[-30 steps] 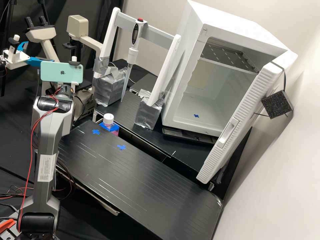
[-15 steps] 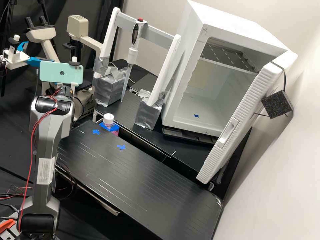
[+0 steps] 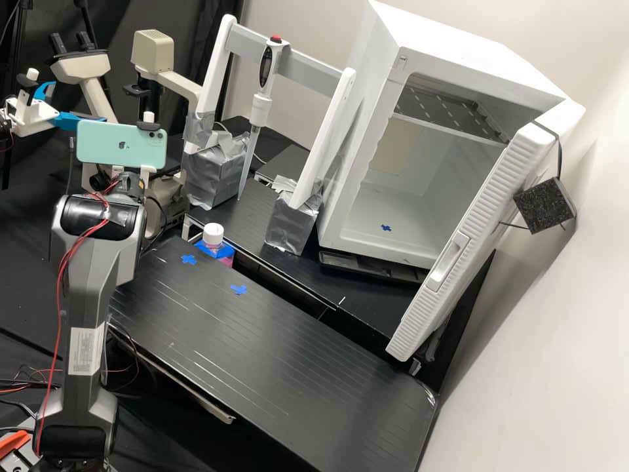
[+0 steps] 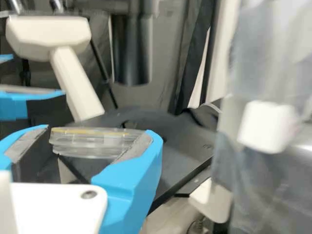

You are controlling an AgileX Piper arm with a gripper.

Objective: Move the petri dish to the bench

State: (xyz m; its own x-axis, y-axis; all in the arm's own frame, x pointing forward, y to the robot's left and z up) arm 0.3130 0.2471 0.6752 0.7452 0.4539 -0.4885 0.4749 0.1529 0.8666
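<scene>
Clasping the petri dish (image 4: pixel 92 144), the gripper (image 4: pixel 97 131) faces dark curtain (image 4: pixel 163 68); blue crosses (image 3: pixel 239 290) mark the black bench (image 3: pixel 288 367).

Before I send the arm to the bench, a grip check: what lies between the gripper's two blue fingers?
The clear petri dish lies between the blue fingers, as the wrist view shows.

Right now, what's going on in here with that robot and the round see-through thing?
The robot arm is holding a clear petri dish between the two blue fingers of its gripper. The dish is up in the air, with part of a microscope behind it. It is meant to go on the black bench, but it isn't there yet. Nearby, a big white box stands with its door open.
</scene>
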